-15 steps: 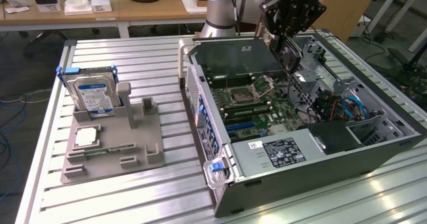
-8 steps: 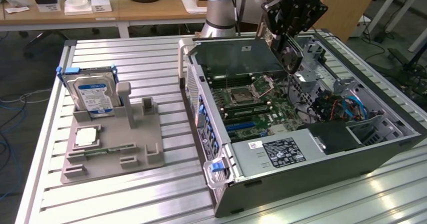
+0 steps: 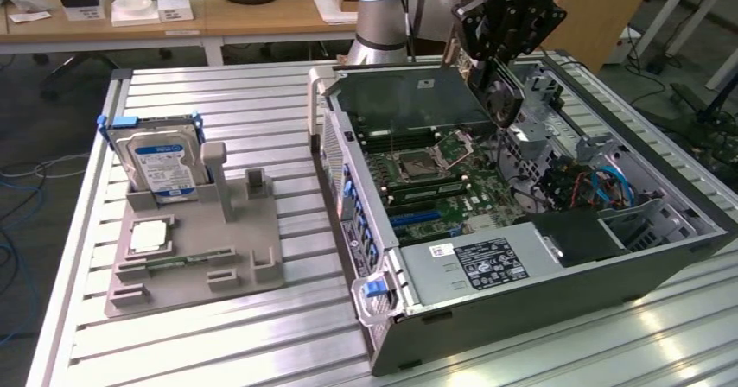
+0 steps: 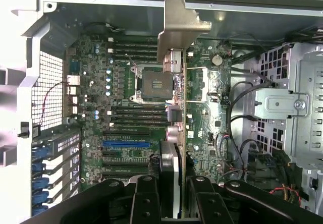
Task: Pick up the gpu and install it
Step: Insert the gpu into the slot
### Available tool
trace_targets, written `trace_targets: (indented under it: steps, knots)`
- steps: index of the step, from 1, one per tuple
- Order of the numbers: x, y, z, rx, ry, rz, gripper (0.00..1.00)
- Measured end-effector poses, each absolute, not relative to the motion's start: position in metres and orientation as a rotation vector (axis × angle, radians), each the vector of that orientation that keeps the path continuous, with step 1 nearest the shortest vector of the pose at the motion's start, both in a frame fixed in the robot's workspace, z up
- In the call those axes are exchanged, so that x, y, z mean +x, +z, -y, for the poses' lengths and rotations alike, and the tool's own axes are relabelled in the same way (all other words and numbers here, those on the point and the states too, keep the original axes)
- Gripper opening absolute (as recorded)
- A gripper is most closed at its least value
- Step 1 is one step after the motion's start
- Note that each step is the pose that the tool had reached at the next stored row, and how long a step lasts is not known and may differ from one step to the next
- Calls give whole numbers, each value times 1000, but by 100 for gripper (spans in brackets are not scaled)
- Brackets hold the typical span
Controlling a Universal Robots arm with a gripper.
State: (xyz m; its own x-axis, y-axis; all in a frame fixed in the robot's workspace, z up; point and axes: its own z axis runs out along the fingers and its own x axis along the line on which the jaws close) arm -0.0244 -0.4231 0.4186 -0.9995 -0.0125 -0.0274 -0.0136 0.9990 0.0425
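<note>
**A:** What's the setting?

**B:** A slatted metal table (image 3: 231, 335), with wooden desks (image 3: 242, 24) behind it. An open case (image 3: 554, 292) lies on its side on the table, so the board (image 3: 427, 180) faces up. Towards the exterior view's left stands a grey holder (image 3: 196, 257) with a drive (image 3: 162, 167) upright in it.

**A:** And the gripper?

**B:** The gripper (image 3: 493, 59) hangs over the far end of the case, pointing down into it.

**A:** Are the fingers spread or closed?

**B:** They are pinching the gpu. The wrist view shows two black fingers (image 4: 146, 199), one on each face of the card, partly closed around it.

**A:** So where is the gpu?

**B:** The gpu (image 3: 503, 106) is in the grip, over the open case and well apart from the holder. In the wrist view it is edge-on, a thin line running away from the fingers across the board. It passes just beside the socket (image 4: 151, 82).

**A:** Which end is the bracket?

**B:** The bracket (image 4: 176, 27) is at the end farthest from the fingers, near the case wall.

**A:** Is it seated in a slot?

**B:** No, it is held above the board. The blue slot (image 4: 126, 144) is bare, off to one side of the card.
</note>
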Motion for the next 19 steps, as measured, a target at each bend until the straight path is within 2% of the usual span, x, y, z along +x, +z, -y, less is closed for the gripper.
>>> trace_targets:
  steps: [19]
  knots:
    - [-24, 419, 423, -357, 71, -3098, 28]
